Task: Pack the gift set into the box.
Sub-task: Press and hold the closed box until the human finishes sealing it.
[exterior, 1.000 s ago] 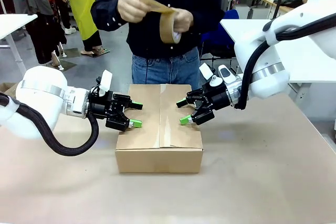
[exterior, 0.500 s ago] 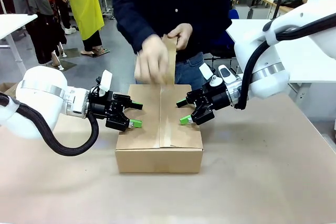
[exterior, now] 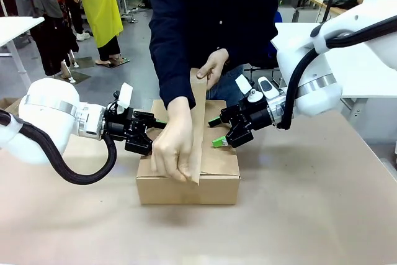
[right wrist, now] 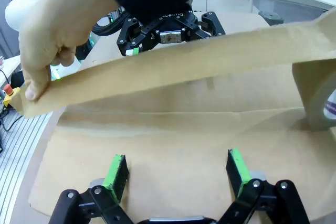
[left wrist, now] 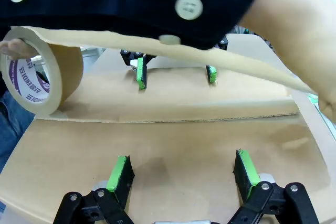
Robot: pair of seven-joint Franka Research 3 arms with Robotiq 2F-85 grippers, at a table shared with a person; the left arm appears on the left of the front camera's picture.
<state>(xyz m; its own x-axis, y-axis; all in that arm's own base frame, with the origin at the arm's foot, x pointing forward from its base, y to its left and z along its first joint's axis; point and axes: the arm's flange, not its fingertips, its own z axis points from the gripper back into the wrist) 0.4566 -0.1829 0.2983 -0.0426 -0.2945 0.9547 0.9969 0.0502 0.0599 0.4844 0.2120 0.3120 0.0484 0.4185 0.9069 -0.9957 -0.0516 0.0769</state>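
Note:
The box (exterior: pixel 214 187) is a plain brown carton in the middle of the table, its top flaps folded shut. The gift set is hidden. My left gripper (exterior: pixel 149 133) is open, its pads (left wrist: pixel 119 173) down on the left flap (left wrist: pixel 173 145). From the other side my right gripper (exterior: pixel 218 132) is open too, with its fingers (right wrist: pixel 237 167) on the right flap (right wrist: pixel 173 150). A person's hand (exterior: pixel 170 150) draws a brown tape strip (exterior: pixel 198 128) along the centre seam to the box's near edge. Their other hand (exterior: pixel 211 66) holds the tape roll (left wrist: pixel 37 77) at the far edge.
The person leans over the far side of the table, their sleeve (exterior: pixel 170 48) above the box. A white table (exterior: pixel 12 29) stands at the back left. Bare tabletop (exterior: pixel 298 215) lies in front of and to the right of the box.
The person has brought the tape down from chest height and pulled the strip across the box top to its near edge. Both grippers have stayed on the flaps.

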